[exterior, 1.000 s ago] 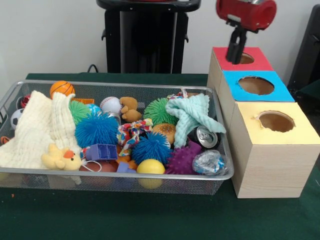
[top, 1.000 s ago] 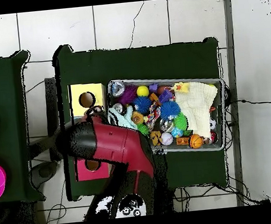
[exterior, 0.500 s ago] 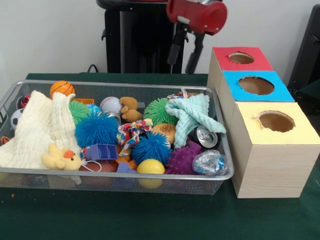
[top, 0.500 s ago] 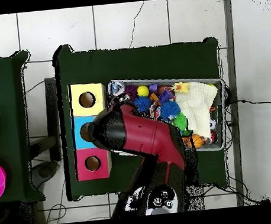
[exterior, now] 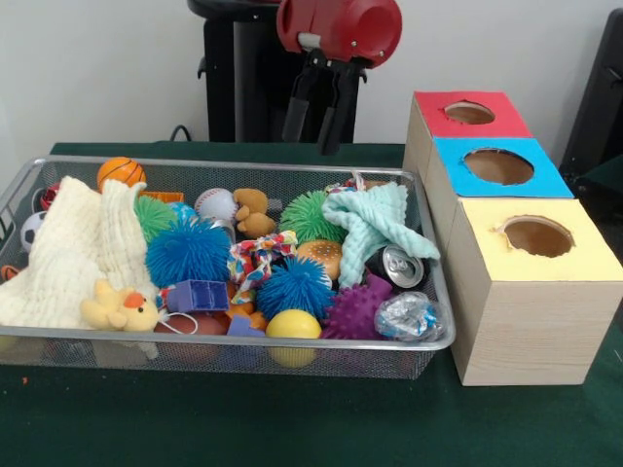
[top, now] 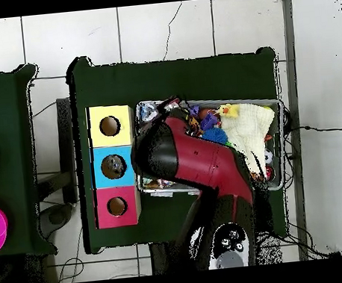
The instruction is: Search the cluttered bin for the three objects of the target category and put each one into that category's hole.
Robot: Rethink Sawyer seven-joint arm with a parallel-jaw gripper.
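Observation:
The wire mesh bin [exterior: 243,342] stands on the green table, full of toys. One crumpled see-through bottle [exterior: 407,316] with bluish label scraps lies in its front right corner, next to the boxes. No other bottle shows. The blue-topped hole [exterior: 498,165] is the middle of the three boxes to the right of the bin; it also shows in the overhead view [top: 113,166]. My gripper [exterior: 316,115] hangs open and empty above the bin's back edge, left of the boxes. In the overhead view my red arm [top: 194,156] covers the bin's left half [top: 279,186].
The red-topped hole [exterior: 469,112] is behind the blue one and the yellow-topped hole [exterior: 537,235] in front. The bin holds a cream cloth [exterior: 68,253], a mint cloth [exterior: 375,224], spiky balls [exterior: 188,251] and a can [exterior: 397,265]. The black pedestal [exterior: 243,88] stands behind.
My gripper has swung left in the front view, from above the red-topped box to above the bin's back edge. In the overhead view the arm now lies over the bin.

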